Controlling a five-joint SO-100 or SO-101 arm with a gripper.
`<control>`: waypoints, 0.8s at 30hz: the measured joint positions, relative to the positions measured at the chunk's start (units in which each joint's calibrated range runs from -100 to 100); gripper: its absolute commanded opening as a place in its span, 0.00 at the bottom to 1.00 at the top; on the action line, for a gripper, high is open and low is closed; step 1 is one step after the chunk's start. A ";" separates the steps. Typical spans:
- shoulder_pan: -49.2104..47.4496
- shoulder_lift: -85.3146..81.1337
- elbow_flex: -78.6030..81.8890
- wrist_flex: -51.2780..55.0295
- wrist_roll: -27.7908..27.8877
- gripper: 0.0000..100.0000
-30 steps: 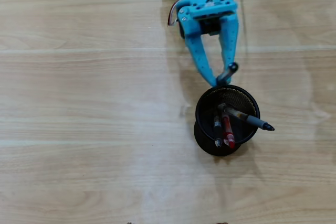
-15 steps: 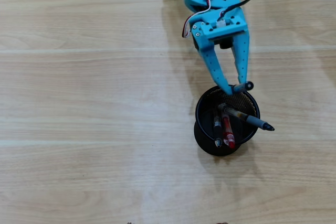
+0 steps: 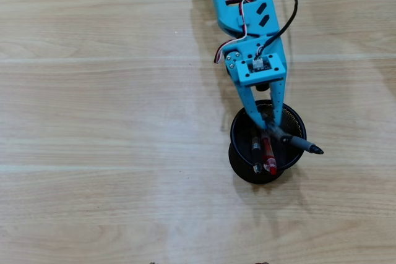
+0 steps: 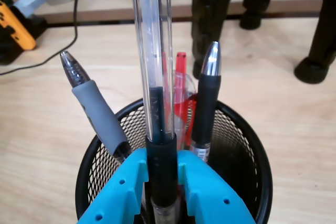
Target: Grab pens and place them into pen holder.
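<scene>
The black mesh pen holder stands on the wooden table. Three pens lean inside it: a grey-gripped one jutting over the rim, a red one and a black one. My blue gripper hangs right over the holder's mouth. It is shut on a fourth pen with a clear barrel and a black grip. That pen stands upright with its lower end inside the holder.
Black stand legs and a dark foot rise at the table's far edge in the wrist view. A black cable and an orange-black object lie at the left there. The arm's cable trails beside it.
The gripper has moved toward the holder with the pen and now sits over its mouth. The three pens in the holder have not moved.
</scene>
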 measured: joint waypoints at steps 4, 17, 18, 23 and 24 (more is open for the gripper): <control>0.68 0.00 0.00 0.00 0.16 0.12; 2.62 -9.56 1.15 7.67 12.42 0.12; 2.62 -12.70 1.15 12.14 15.49 0.13; 2.03 -32.33 2.92 46.86 38.50 0.13; 2.11 -37.07 3.98 53.14 43.24 0.13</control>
